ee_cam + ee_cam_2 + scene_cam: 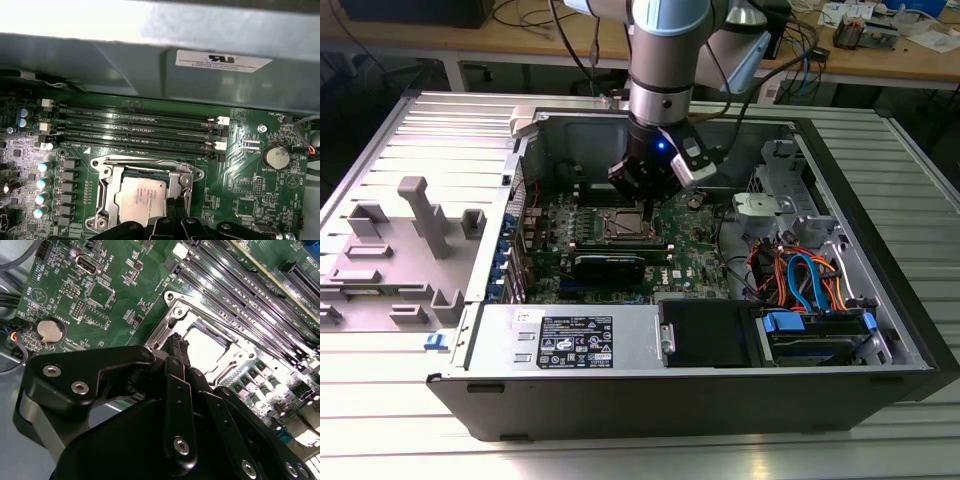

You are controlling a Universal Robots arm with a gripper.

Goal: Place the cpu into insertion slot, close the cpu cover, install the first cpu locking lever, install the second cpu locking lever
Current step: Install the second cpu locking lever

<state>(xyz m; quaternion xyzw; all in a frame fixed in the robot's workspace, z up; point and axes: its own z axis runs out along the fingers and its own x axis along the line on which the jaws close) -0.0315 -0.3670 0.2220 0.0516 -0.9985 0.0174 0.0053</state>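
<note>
Cpu (141,196) seated in socket, cover (107,186) down. End effector (179,351) closed, empty, at socket edge; press lever (134,158) slow.

Open black computer case (880,250) lies on a ribbed grey metal table (620,450). Green motherboard (695,250) inside; long black card (608,266) near its front edge. Orange and blue cables (800,275) at the exterior view's right. Round silver coin battery (276,157) beside four black memory slots (135,132).
</note>
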